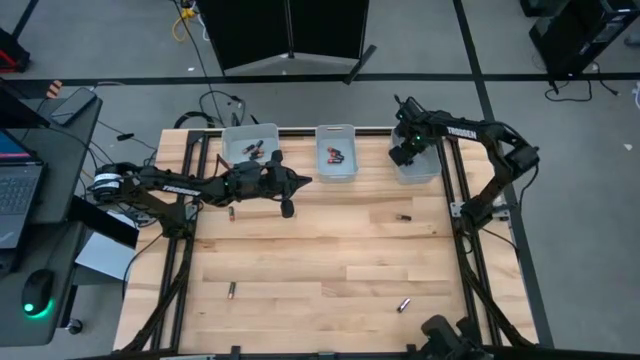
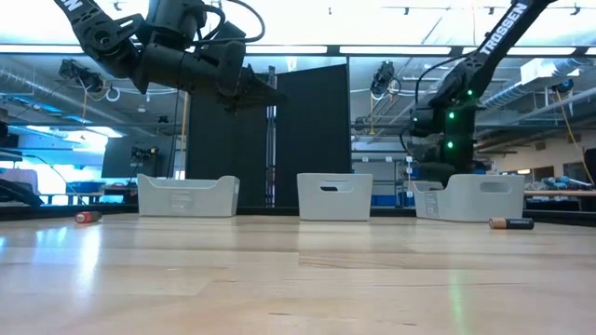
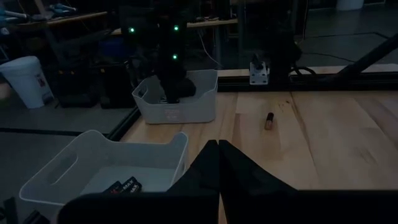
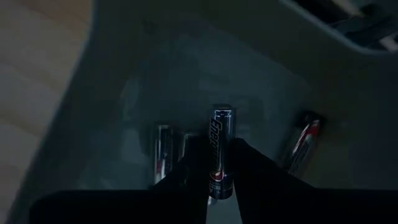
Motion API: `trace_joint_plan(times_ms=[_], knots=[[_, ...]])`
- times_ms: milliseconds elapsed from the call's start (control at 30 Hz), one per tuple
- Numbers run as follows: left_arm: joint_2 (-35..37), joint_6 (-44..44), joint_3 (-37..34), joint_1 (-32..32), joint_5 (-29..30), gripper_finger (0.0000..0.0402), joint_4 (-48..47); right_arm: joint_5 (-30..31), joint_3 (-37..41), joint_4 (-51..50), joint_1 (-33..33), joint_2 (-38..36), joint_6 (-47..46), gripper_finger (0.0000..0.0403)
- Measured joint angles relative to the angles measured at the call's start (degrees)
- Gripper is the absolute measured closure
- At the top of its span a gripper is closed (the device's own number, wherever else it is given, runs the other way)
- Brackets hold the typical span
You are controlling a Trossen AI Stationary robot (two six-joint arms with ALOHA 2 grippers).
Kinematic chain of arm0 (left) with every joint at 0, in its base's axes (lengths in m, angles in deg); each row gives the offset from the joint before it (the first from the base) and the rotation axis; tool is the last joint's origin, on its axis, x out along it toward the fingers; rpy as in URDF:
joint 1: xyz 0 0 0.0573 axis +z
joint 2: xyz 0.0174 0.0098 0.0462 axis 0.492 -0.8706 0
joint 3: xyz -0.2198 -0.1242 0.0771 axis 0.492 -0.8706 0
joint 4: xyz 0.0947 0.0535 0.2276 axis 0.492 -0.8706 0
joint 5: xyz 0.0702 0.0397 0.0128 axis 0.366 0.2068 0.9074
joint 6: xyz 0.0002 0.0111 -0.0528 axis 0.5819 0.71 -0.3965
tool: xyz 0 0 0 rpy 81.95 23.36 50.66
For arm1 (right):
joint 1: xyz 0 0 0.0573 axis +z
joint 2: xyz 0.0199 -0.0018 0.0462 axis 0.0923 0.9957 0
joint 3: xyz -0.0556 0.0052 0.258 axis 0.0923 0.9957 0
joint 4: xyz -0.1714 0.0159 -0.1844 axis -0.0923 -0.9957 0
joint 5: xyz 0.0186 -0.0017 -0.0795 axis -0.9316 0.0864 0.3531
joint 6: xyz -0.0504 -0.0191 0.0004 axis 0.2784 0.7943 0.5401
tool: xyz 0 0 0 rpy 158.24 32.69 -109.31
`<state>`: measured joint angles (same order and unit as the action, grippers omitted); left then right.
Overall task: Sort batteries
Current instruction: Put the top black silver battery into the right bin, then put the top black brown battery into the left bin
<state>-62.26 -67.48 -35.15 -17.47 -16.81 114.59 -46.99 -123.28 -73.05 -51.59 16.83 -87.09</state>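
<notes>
Three translucent bins stand along the table's far edge: the left bin (image 1: 250, 148), the middle bin (image 1: 336, 152) and the right bin (image 1: 415, 165). My right gripper (image 4: 219, 177) reaches down into the right bin (image 4: 124, 93), shut on a black and silver battery (image 4: 221, 146). Other batteries (image 4: 165, 152) lie on that bin's floor. My left gripper (image 3: 218, 148) is shut and empty, held above the table just left of the middle bin (image 3: 93, 162) and pointing right. Loose batteries lie on the wood (image 1: 403, 217), (image 1: 231, 213), (image 1: 231, 290), (image 1: 404, 304). My right gripper pinches the battery by its lower part (image 4: 219, 183) between the two fingers, with the battery lying along them. The fingers come from above, pointing down into the right bin. I cannot tell whether its far end rests on the bin floor.
The middle bin holds black batteries (image 3: 121, 186), and the left bin holds some too (image 1: 252, 150). Metal rails run along the table's left and right sides (image 1: 452, 190). The wood between the loose batteries is bare (image 1: 320, 260). A desk with a laptop stands left of the table (image 1: 30, 190).
</notes>
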Motion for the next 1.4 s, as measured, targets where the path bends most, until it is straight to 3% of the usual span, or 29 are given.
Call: trace_joint_plan(times_ms=[133, 467, 600, 833, 967, 1167, 1400], knots=[[0.0, 0.0, 0.0, 0.0, 0.0, 0.0398, 0.0, 0.4, -1.0, 0.1, 0.4, 0.8, 0.0, 0.0333], [0.0, 0.0, -0.1, -0.1, 0.0, 0.0398, -0.4, 2.3, -1.0, -0.4, 0.5, -0.7, 0.7, 0.0251], [0.0, 0.0, -0.1, -0.1, 0.0, 0.0398, -0.8, 2.2, -1.0, -1.2, 0.8, -2.2, 2.7, 0.0244], [0.0, 0.2, -0.1, -0.1, 0.0, 0.0397, -1.3, -1.8, -7.0, -15.8, 4.8, -7.5, 6.2, 0.0291], [0.0, 0.2, -0.1, -0.1, 0.0, 0.0392, -1.5, -2.6, -9.5, -18.8, 9.2, -12.1, 7.1, 0.0325], [0.0, 0.2, -0.1, -0.1, 0.0, 0.0390, -2.8, -14.9, -9.5, -22.6, 16.1, -17.4, 7.3, 0.0364], [0.0, 0.0, -0.1, -0.1, 0.0, 0.0389, -4.3, -17.9, -9.0, -26.9, 27.6, -18.9, 3.2, 0.0366]])
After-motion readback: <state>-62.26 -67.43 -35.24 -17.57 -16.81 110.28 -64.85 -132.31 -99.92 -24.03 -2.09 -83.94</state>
